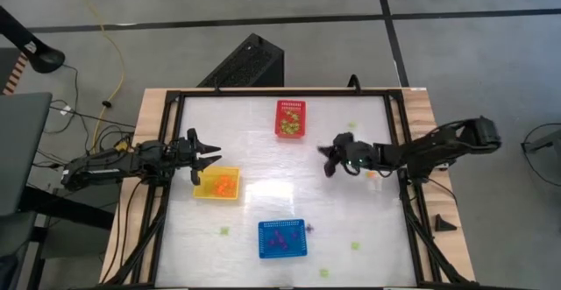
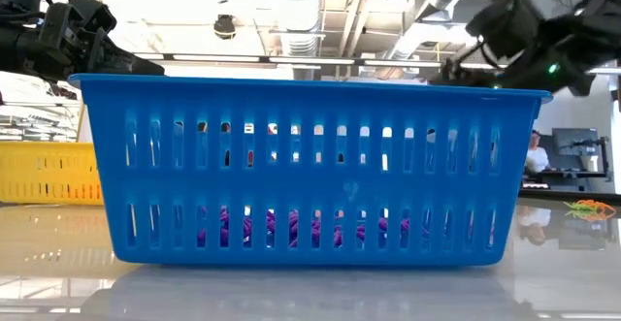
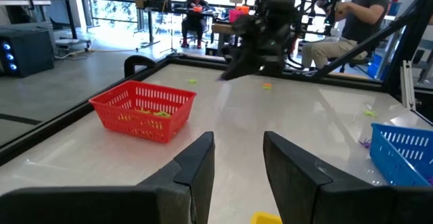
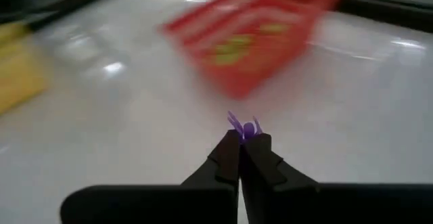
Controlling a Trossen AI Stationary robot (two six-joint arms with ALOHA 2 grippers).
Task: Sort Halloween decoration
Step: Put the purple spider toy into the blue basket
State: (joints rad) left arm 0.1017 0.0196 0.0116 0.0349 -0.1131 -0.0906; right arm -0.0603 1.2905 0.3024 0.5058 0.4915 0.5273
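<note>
Pinching a purple trinket (image 4: 244,127) between closed fingertips, the right hand (image 1: 328,160) hangs over the bench (image 1: 263,141) middle, between red basket (image 1: 291,119) and blue basket (image 1: 282,238). Purple pieces lie in the blue one, so it should travel there and release low. The left hand (image 1: 207,155) waits open above the yellow basket (image 1: 217,185).

Left arm (image 1: 114,161) coming in from the left edge, stretched out low and flat. Left gripper (image 1: 207,160) at its end, fingers (image 3: 196,170) apart, nothing between them.

Right arm (image 1: 438,145) reaching in from the right side, bent at the elbow. Right gripper (image 1: 327,159) out near the middle, fingers (image 4: 230,158) pressed together on a tiny purple trinket (image 4: 243,126).
</note>
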